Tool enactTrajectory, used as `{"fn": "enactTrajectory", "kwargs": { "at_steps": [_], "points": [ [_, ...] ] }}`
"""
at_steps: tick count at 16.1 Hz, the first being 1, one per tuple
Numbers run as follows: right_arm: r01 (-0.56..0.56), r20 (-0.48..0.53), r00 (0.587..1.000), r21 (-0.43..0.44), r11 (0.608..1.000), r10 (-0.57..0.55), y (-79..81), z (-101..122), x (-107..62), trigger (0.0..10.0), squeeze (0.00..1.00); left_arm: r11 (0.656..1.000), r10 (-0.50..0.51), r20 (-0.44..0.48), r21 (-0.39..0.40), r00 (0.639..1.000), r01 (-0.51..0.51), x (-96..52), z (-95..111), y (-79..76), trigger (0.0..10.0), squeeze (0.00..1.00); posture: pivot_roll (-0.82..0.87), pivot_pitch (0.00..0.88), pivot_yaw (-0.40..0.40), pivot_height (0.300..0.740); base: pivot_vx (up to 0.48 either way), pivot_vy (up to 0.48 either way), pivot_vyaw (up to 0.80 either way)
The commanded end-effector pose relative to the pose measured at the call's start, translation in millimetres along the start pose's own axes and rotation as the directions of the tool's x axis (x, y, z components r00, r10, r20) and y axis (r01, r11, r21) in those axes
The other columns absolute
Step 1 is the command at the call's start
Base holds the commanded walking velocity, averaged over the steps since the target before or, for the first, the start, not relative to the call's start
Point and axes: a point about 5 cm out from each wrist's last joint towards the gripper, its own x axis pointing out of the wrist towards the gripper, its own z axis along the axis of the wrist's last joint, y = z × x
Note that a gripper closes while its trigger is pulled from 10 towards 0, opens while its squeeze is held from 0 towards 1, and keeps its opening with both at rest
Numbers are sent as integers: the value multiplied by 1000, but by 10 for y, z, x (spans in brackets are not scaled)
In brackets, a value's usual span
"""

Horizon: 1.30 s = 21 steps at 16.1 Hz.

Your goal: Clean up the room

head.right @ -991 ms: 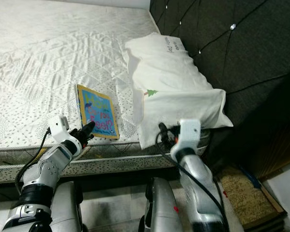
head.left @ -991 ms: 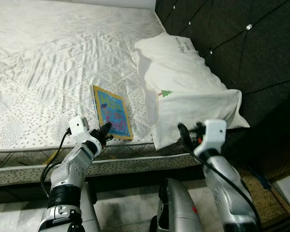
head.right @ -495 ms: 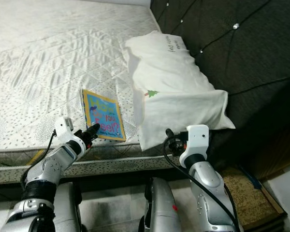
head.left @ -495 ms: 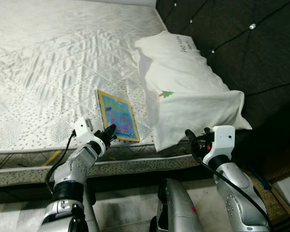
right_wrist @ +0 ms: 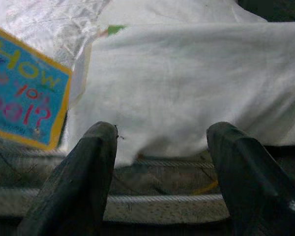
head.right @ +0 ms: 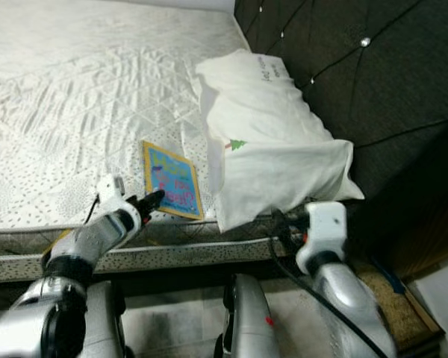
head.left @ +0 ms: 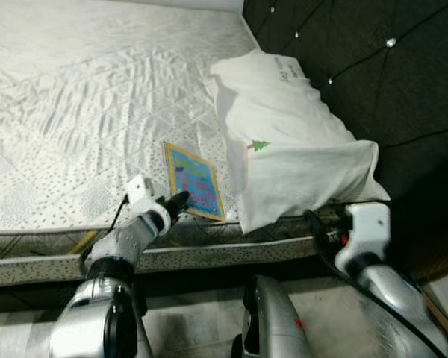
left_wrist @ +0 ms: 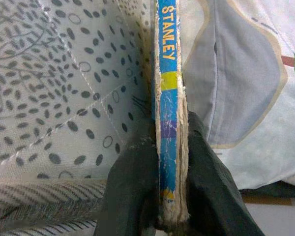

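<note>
the left gripper (left_wrist: 169, 196) is squeezing the book (head.left: 194, 181) by its near edge. it looks thin, stiff and light. the right gripper (right_wrist: 162, 167) is open.

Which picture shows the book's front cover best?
The right wrist view: the book shows big cover letters. Both eye views show it small on the bed. The left wrist view shows its spine, pinched by the left pincer.
</note>
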Motion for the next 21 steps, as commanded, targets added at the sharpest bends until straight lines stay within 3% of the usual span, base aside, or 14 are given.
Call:
{"fn": "enactTrajectory", "kwargs": {
  "at_steps": [1,7,11,15,16,17,18,21],
  "points": [
    [26,2,1000,-11,1000,-26,-88,50,-56,10000,0,1000,-17,-91,-13,996,16,55,-185,-40,10000,0,-227,95,-154,543,0,0,0],
    [18,4,1000,-19,1000,-18,-70,130,-45,10000,0,999,-32,-88,-23,996,30,109,-59,-117,10000,0,-241,94,-167,543,0,0,0],
    [19,0,1000,-26,999,-19,-72,148,-49,10000,0,998,-64,-44,-32,997,62,106,159,-172,10000,0,-256,96,-172,543,0,0,0],
    [24,0,1000,-31,999,-24,-82,168,-73,10000,0,995,-93,-93,7,991,95,152,78,-273,10000,0,-275,103,-174,543,0,0,0],
    [27,-2,1000,-35,999,-27,-94,176,-88,10000,0,995,-94,-103,13,990,96,161,49,-284,10000,90,-283,106,-178,543,0,0,0],
    [27,-3,1000,-38,999,-27,-101,179,-97,10000,0,995,-91,-104,19,990,93,163,44,-282,10000,898,-287,108,-179,543,0,0,0],
    [28,-6,1000,-41,999,-28,-107,180,-105,10000,0,996,-84,-98,21,992,87,161,54,-274,10000,1000,-289,108,-181,543,0,0,0],
    [30,-11,999,-47,998,-31,-122,183,-103,10000,0,998,-52,-68,28,996,54,141,131,-225,10000,1000,-286,108,-183,543,0,0,0]
  ]
}}
